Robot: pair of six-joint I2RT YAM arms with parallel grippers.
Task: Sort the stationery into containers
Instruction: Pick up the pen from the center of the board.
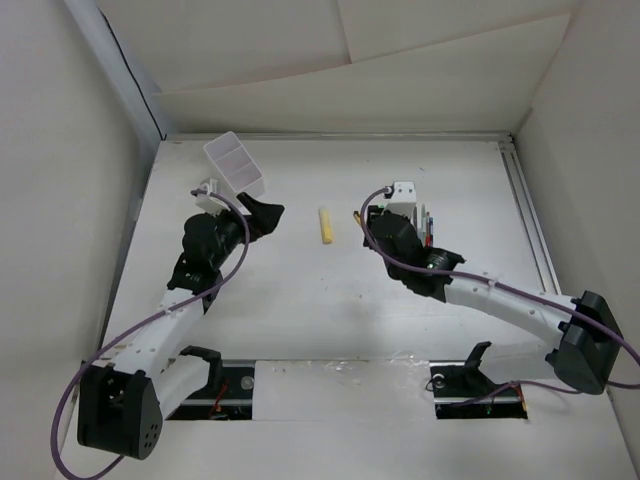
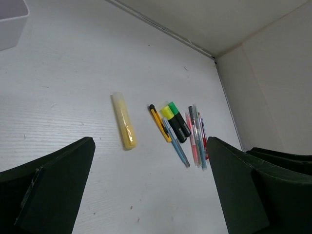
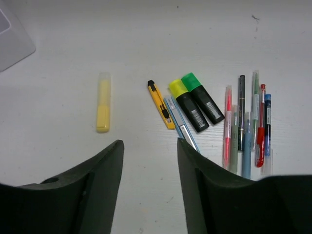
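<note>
The white tray [image 1: 235, 165] sits at the far left of the desk [image 1: 330, 320], close to the back edge. Just beside it is the left gripper [image 1: 268, 215], its fingers wide apart and holding nothing. Next, a yellow highlighter [image 1: 324, 226] lies alone with bare desk all round. Further right, a row of pens [image 3: 246, 124] lies under the right gripper [image 3: 149, 144], whose fingers are apart too.

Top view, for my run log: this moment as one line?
left end effector open | right end effector open | yellow highlighter lying apart from pens | tray rear left
</note>
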